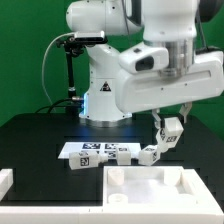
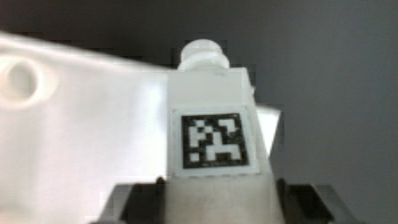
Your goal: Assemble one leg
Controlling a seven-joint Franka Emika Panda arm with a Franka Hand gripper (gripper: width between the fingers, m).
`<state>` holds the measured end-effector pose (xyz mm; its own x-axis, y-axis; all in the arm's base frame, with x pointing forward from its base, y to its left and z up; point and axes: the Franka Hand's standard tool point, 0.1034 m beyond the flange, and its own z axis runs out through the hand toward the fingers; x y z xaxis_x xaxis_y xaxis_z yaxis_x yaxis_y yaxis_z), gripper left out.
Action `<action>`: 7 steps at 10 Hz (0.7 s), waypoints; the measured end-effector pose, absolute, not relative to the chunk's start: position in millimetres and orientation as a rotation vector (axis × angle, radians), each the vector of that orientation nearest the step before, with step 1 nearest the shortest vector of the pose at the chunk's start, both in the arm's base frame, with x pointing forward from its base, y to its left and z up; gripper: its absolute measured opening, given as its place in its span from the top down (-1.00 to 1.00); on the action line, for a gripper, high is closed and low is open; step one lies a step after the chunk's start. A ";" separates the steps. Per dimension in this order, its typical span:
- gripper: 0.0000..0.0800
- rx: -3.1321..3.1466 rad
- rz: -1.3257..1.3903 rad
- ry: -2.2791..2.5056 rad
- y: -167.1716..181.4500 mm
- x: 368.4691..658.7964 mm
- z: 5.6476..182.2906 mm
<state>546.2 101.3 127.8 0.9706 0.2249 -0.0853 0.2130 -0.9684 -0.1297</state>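
Observation:
My gripper point(image 1: 171, 128) is shut on a leg point(image 1: 172, 131), a short white block with a black-and-white tag, and holds it in the air above the table, right of centre in the exterior view. In the wrist view the leg point(image 2: 217, 120) stands between my two dark fingers point(image 2: 139, 203), its rounded peg end pointing away. The large white square panel point(image 1: 145, 193) lies below and in front, and shows in the wrist view point(image 2: 80, 130) beside and under the leg. Three more legs point(image 1: 149, 155) lie in a row on the table.
The marker board point(image 1: 88, 151) lies flat behind the loose legs. White blocks stand at the exterior view's left edge point(image 1: 6, 184) and right edge point(image 1: 214, 172). The robot base point(image 1: 98, 95) stands at the back, before a green backdrop.

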 end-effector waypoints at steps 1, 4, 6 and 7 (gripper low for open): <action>0.28 -3.007 0.053 -0.335 102.9 547.2 123.1; 0.28 -3.011 -0.228 -0.308 98.3 549.8 117.8; 0.28 -2.991 -0.485 -0.345 94.1 573.4 120.0; 0.28 -2.979 -0.599 -0.366 90.2 585.7 124.5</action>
